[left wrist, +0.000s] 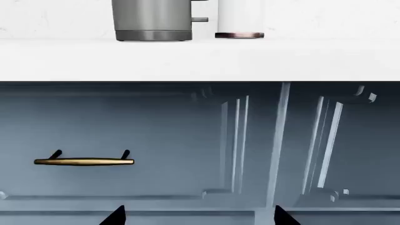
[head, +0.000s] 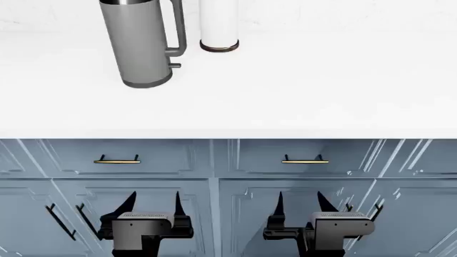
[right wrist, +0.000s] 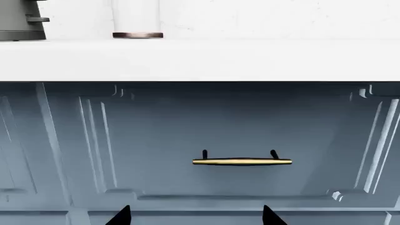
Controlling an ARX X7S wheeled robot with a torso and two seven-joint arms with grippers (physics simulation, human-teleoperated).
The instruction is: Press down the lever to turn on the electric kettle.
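white cylinder [head: 218,27] beside electric kettle [head: 141,43]

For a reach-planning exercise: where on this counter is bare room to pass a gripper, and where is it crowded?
The white counter is bare in front of and to the right of the white cylinder. It is crowded at the back left, where the electric kettle, its lever and the cylinder stand close together.

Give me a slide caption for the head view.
Both open grippers, left and right, hang before blue cabinets; tall grey electric kettle stands on white counter.
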